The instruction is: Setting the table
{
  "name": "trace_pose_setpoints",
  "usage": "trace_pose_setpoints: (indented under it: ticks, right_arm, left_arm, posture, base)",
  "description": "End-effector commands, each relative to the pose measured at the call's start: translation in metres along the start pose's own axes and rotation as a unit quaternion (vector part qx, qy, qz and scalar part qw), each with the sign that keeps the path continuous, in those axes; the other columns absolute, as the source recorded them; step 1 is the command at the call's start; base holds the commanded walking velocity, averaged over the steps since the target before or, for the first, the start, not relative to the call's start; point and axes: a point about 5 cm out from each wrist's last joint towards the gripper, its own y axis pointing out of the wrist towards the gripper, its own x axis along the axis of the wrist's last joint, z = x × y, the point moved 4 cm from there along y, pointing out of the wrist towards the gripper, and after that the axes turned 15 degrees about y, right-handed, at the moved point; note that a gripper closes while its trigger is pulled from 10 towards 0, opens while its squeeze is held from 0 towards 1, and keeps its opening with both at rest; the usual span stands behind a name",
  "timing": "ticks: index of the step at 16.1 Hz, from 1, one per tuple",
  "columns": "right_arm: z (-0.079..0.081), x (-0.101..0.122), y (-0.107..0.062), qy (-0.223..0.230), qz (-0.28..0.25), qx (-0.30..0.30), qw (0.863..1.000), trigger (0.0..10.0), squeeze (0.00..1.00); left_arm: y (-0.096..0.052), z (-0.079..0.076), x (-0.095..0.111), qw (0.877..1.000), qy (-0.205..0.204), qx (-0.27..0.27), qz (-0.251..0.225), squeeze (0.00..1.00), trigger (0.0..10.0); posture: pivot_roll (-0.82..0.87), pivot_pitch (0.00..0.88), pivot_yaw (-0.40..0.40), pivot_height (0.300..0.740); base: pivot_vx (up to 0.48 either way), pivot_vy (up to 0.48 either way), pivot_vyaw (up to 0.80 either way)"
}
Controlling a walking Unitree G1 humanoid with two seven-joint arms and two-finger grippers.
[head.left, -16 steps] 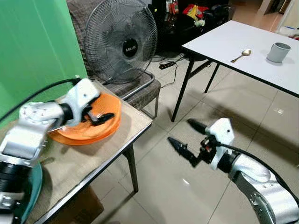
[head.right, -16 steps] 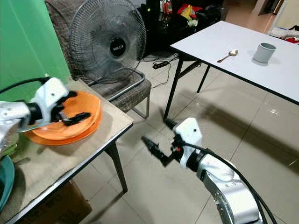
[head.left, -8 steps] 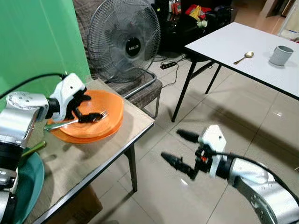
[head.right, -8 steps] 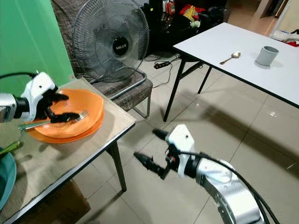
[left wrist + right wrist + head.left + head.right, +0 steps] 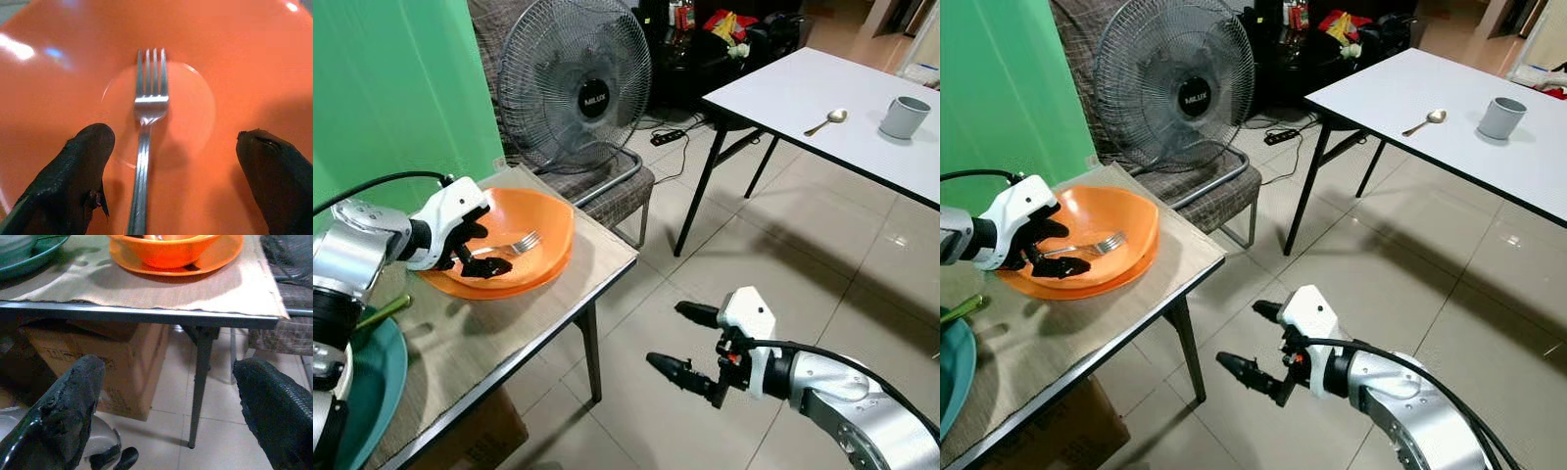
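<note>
A silver fork (image 5: 146,147) lies in the orange bowl (image 5: 533,220), tines toward the bowl's middle. The bowl sits on an orange plate (image 5: 1126,276) on the cloth-covered worktop (image 5: 499,333). The left end effector (image 5: 475,250) hovers over the fork's handle, fingers (image 5: 80,166) spread wide on either side, not touching it. The right end effector (image 5: 690,343) is held a little above table height over the tiled floor (image 5: 773,245) beside the worktop, fingers wide apart and holding nothing.

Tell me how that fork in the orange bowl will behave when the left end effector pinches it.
The fork looks like thin polished metal: probably stiff, light, slippery. Resting in the glossy orange bowl, it may skid. The left end effector straddles its handle, open.
</note>
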Motion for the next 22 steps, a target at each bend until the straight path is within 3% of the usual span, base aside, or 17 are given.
trace_pose_setpoints:
  ticks: [1, 4, 8, 10, 22]
  right_arm:
    - [0.004, 0.006, 0.0, -0.013, 0.001, 0.012, 1.0, 10.0, 0.0]
    - [0.004, 0.008, 0.0, -0.013, 0.002, 0.019, 1.0, 10.0, 0.0]
    - [0.006, 0.016, 0.002, -0.017, -0.023, 0.026, 0.999, 10.0, 0.0]
    - [0.007, 0.017, 0.001, -0.017, -0.025, 0.026, 0.999, 10.0, 0.0]
    - [0.007, 0.015, 0.0, -0.02, -0.021, 0.025, 0.999, 10.0, 0.0]
  left_arm:
    - [-0.002, 0.007, -0.001, 1.0, -0.004, 0.008, 0.013, 0.0, 4.3]
    - [0.001, 0.011, -0.003, 1.0, -0.018, 0.012, 0.02, 0.0, 3.3]
    - [0.01, 0.012, -0.002, 0.999, -0.018, -0.005, 0.031, 0.0, 0.5]
    - [0.014, 0.011, -0.001, 0.999, -0.009, -0.012, 0.038, 0.0, 0.0]
    - [0.021, 0.018, -0.002, 0.998, 0.004, -0.011, 0.058, 0.0, 0.0]
  posture:
    - [0.05, 0.0, -0.029, 0.74]
    - [0.06, 0.0, -0.031, 0.74]
    - [0.06, 0.0, -0.02, 0.74]
    - [0.05, 0.0, -0.017, 0.74]
    - [0.05, 0.0, -0.006, 0.74]
  base:
    - [0.0, 0.0, 0.0]
    - [0.0, 0.0, 0.0]
    - [0.0, 0.0, 0.0]
    - [0.0, 0.0, 0.0]
    - [0.0, 0.0, 0.0]
